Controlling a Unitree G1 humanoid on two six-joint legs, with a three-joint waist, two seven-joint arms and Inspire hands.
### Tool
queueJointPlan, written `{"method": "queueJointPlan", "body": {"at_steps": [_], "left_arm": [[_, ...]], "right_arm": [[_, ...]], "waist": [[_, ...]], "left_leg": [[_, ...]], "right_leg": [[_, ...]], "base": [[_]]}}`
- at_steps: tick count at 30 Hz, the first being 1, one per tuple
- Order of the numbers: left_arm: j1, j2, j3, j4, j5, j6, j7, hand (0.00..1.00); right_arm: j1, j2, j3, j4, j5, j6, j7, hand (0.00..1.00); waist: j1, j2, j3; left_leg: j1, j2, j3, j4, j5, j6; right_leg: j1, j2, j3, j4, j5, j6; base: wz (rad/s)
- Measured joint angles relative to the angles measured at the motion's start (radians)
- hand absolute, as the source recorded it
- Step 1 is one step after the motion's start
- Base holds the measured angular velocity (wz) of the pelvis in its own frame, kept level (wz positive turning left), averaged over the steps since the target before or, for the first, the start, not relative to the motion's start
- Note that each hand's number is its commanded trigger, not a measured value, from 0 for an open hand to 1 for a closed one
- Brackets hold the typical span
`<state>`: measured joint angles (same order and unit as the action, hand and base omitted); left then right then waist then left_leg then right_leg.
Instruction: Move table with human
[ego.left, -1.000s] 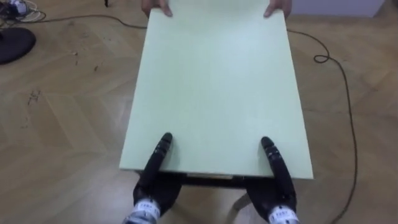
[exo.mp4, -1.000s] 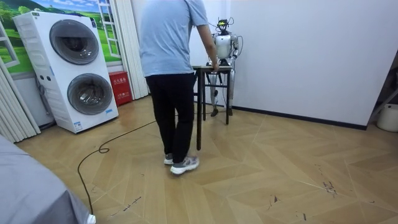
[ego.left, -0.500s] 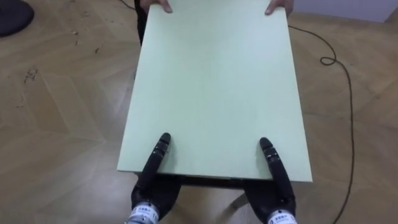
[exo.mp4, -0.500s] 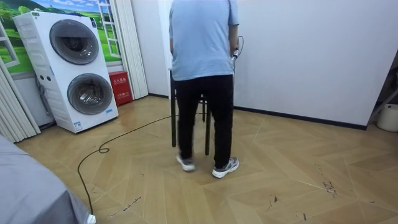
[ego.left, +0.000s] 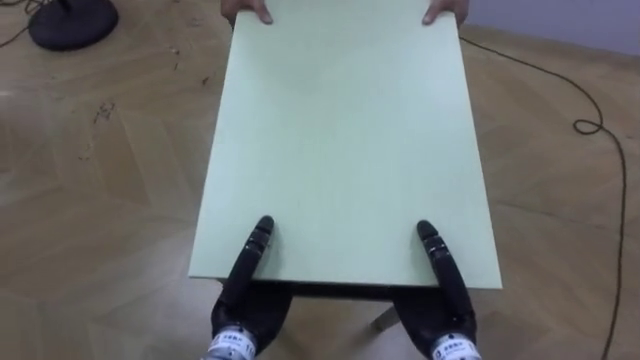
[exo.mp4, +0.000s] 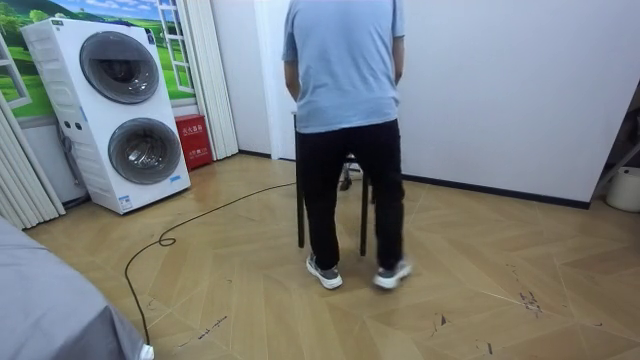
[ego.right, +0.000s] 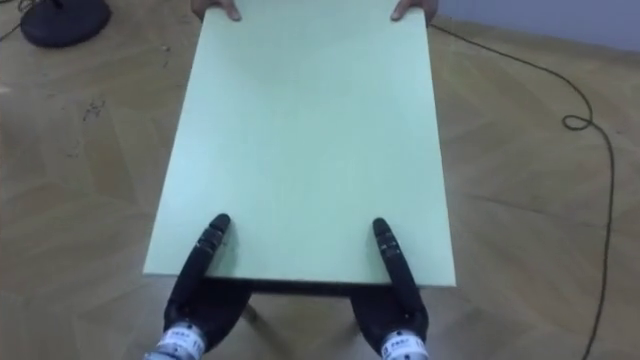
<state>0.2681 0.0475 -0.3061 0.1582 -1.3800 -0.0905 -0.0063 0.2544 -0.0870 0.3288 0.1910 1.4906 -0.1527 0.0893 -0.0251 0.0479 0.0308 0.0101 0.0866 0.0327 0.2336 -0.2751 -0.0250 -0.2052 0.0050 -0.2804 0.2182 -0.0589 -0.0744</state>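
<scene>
The carry looks to be under way, not finished. In the room view the washing machines (exo.mp4: 125, 110) stand at the left, and out on the open floor (exo.mp4: 480, 290) a person (exo.mp4: 345, 130) stands with their back to the camera; two dark legs of the table (exo.mp4: 300, 205) show, one to the left of their own and one in the gap between them. Whether those legs are clear of the floor cannot be told. Both ends of the table are taken up, so the pick-up seems done, and what is left is the rest of the walk and the setting down. Nothing here shows where the table is meant to go.

From the head camera, a dark round base (ego.left: 70, 22) sits on the floor at the far left. The pale green top runs lengthwise away from the robot, with a person's hand (ego.left: 250, 10) on the far-left corner and a second hand (ego.left: 445, 12) on the far-right corner. At the near edge the left hand (ego.left: 255, 250) reaches up over the rim near the left corner. One dark part of it lies flat on the top, pointing away from the robot, and the rest is tucked beneath the edge, so its grip cannot be told. The right hand (ego.left: 437, 255) mirrors it near the right corner, touching the top in the same way, its hold likewise hidden. The bare middle of the top lies between them. A thin cable (ego.left: 590, 125) curls on the floor well off to the right.
</scene>
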Motion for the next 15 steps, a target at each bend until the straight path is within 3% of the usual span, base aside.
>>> {"method": "queueJointPlan", "body": {"at_steps": [1,2,4,11,15], "left_arm": [[0.001,-0.016,-0.005,0.001,-0.001,0.001,0.004,1.00],[0.000,-0.020,-0.007,0.000,-0.001,0.001,0.004,1.00],[-0.004,-0.019,-0.011,-0.001,0.001,0.000,0.004,1.00],[0.002,-0.017,-0.008,0.000,-0.003,-0.005,0.006,1.00],[0.006,-0.018,-0.012,0.001,-0.002,-0.007,0.006,1.00]], "right_arm": [[-0.003,-0.012,0.004,-0.008,0.001,-0.005,0.000,1.00],[-0.006,-0.021,0.005,-0.011,0.012,-0.004,0.000,1.00],[-0.005,-0.021,0.002,-0.011,0.014,-0.008,0.000,1.00],[-0.011,-0.018,0.002,-0.007,0.002,0.002,-0.012,1.00],[0.000,-0.019,-0.002,-0.007,0.002,0.002,-0.012,1.00]], "waist": [[-0.002,0.018,-0.0017],[0.002,0.018,-0.0020],[0.000,0.018,-0.0019],[0.058,0.015,-0.0001],[0.036,0.004,0.0040]], "left_leg": [[0.002,0.009,0.053,-0.017,0.005,-0.012],[0.003,0.008,0.102,-0.039,0.017,-0.020],[0.015,0.015,0.126,-0.064,0.027,-0.018],[0.013,-0.005,0.126,-0.065,0.036,-0.002],[-0.029,-0.035,0.095,-0.029,0.042,0.010]], "right_leg": [[0.001,0.000,-0.014,0.004,0.002,0.001],[0.006,0.000,-0.018,0.004,0.002,0.001],[0.013,0.004,-0.016,0.004,0.001,0.003],[0.013,-0.028,-0.038,0.029,-0.007,0.016],[0.014,-0.074,-0.055,0.069,-0.050,0.040]], "base": [[0.39],[0.38],[0.44],[0.16],[0.64]]}}
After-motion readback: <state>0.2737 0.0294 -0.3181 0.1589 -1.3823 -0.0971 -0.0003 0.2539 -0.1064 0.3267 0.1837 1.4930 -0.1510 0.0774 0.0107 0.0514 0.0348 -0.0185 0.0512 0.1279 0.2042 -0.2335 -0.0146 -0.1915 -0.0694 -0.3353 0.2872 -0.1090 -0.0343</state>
